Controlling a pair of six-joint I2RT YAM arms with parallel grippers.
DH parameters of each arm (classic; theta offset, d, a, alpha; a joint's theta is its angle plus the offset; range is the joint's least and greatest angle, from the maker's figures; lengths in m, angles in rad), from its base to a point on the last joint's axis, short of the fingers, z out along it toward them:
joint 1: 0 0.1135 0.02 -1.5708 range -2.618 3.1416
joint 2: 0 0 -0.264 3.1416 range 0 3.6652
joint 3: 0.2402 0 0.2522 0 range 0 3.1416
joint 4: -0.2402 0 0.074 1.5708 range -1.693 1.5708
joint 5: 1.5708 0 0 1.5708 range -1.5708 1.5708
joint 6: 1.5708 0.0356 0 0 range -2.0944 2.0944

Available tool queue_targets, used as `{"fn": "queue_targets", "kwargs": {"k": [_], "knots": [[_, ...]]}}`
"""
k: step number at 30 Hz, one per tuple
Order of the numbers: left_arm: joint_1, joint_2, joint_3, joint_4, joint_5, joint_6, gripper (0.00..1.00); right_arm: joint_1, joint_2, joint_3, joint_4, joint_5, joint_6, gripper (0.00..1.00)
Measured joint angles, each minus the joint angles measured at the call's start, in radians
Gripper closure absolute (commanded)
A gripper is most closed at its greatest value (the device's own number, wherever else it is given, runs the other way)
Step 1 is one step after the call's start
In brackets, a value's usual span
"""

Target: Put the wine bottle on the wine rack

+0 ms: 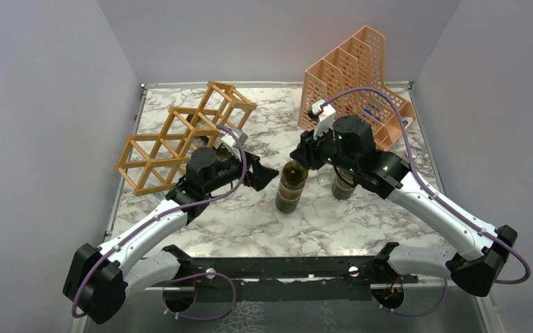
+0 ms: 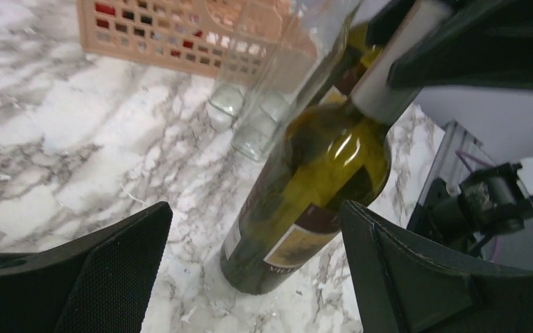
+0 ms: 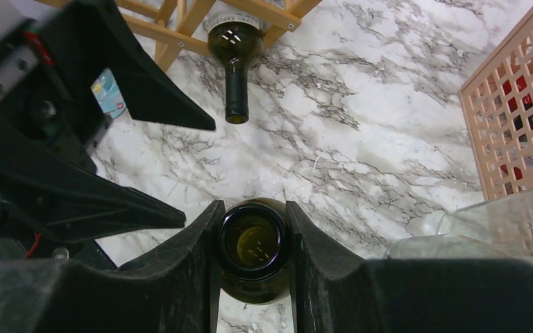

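Observation:
A dark green wine bottle [image 1: 291, 189] with a maroon-and-gold label stands upright on the marble table. My right gripper [image 3: 252, 239] is shut on its neck from above, and the bottle's open mouth and shoulder [image 3: 253, 290] show between the fingers. My left gripper [image 1: 264, 177] is open, just left of the bottle's body. In the left wrist view the bottle [image 2: 312, 180] stands between and a little beyond the two wide-apart fingers [image 2: 111, 270], untouched by them. The wooden wine rack [image 1: 180, 135] lies at the back left, behind the left arm.
Another dark bottle [image 3: 234, 55] lies with its base in the rack, neck pointing out. Under the right arm stand a second dark bottle [image 1: 343, 186] and a clear glass bottle [image 3: 500, 222]. A peach mesh file holder [image 1: 357, 76] stands at the back right.

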Motion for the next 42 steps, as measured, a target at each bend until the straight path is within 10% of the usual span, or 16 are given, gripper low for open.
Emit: {"fn": "queue_targets", "kwargs": {"k": [35, 42], "knots": [[-0.191, 0.074, -0.140, 0.288, 0.257, 0.192, 0.13, -0.002, -0.151, 0.066, -0.020, -0.327, -0.005, 0.99], [-0.200, 0.065, -0.140, 0.314, 0.266, 0.203, 0.03, -0.002, -0.163, 0.066, 0.005, -0.359, 0.008, 0.99]]}}
